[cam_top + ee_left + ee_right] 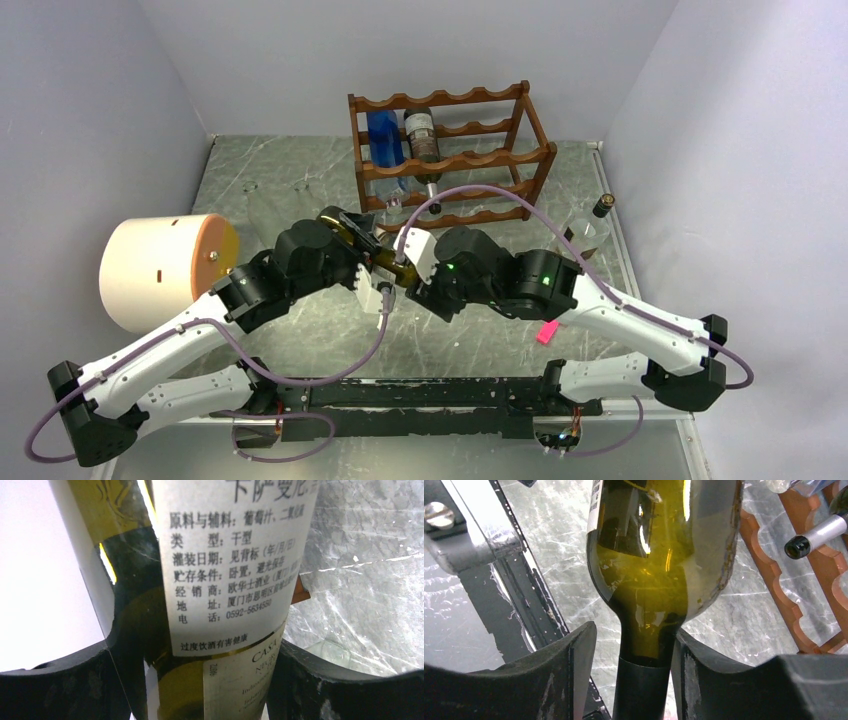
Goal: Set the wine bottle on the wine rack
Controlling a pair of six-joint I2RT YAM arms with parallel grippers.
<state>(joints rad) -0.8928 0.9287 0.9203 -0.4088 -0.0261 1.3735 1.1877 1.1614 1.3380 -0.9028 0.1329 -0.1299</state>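
The green wine bottle (388, 264) lies tilted above the table between my two arms, in front of the reddish-brown wine rack (500, 150). My left gripper (362, 248) is shut on the bottle's labelled body (225, 580), with a finger pressed on each side. My right gripper (415, 278) sits around the bottle's neck (644, 680); its right finger touches the neck and a gap shows beside its left finger (574, 665). The rack's scalloped rails (784, 595) show at the right of the right wrist view.
The rack holds a blue bottle (384, 140) and a dark labelled bottle (422, 135), its neck in the right wrist view (819, 535). A cream and orange cylinder (165, 270) lies at the left. A clear bottle (590, 228) stands at the right, near a pink scrap (546, 332).
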